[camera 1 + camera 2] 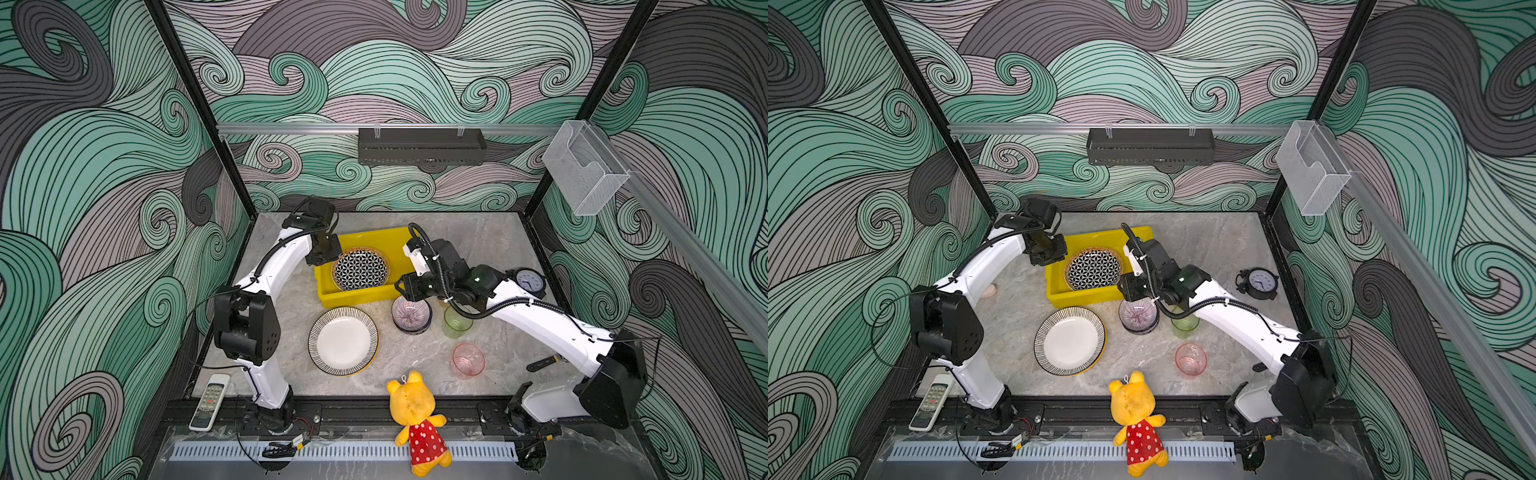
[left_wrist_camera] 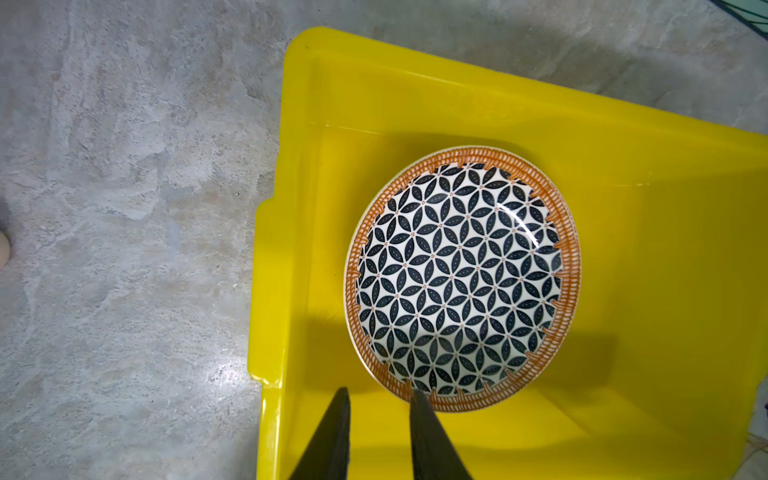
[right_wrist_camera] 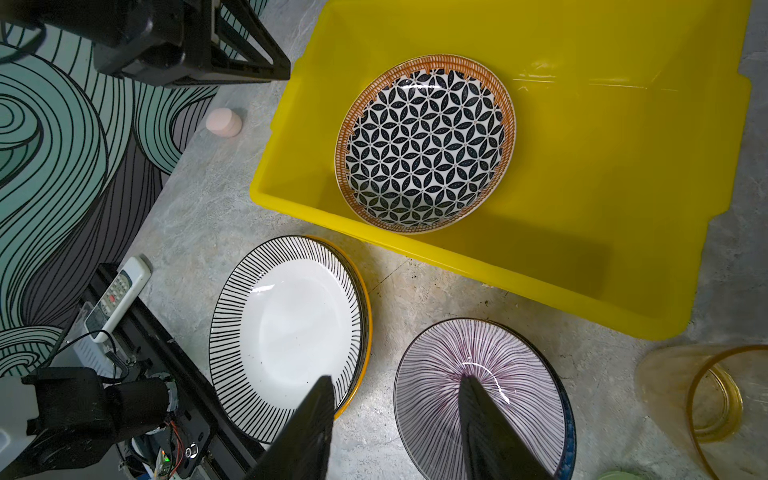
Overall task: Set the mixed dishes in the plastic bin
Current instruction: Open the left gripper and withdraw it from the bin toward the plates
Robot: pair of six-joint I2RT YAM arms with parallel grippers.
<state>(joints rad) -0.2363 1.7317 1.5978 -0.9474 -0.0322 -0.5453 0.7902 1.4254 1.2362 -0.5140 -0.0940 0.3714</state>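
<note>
The round black-and-white geometric plate with an orange woven-look rim [image 2: 461,278] lies flat and face up inside the bright yellow rectangular plastic bin [image 2: 415,83], in the end of the bin nearest the left hand [image 2: 379,392]. That hand hangs over the bin with its two dark fingers a narrow gap apart. Only yellow floor shows between them, so it holds nothing. One fingertip [image 2: 417,399] overlaps the plate's rim, and I cannot tell whether it touches. In both top views the bin [image 1: 353,296] sits on the grey marbled table [image 1: 498,241] with its long axis running across the table, slightly skewed, and one long wall facing the right hand [image 3: 397,378]. The right hand is outside the bin on the near side of that wall, its fingers moderately wide and empty. Under one finger is the round white plate with a black striped rim [image 3: 291,332], flat and face up, with a yellow edge showing beneath it. Under the other is the small purple-striped bowl [image 3: 432,399], mouth up, with a blue edge showing beneath it. The gap between the fingers looks down on bare table and the bowl's edge. On that hand's outer side stands a translucent amber cup [image 3: 715,407]. A top view shows a translucent green cup [image 1: 457,324] and, farther back toward the arm's base, a translucent pink cup [image 1: 468,359]. All three have their mouths up.
</note>
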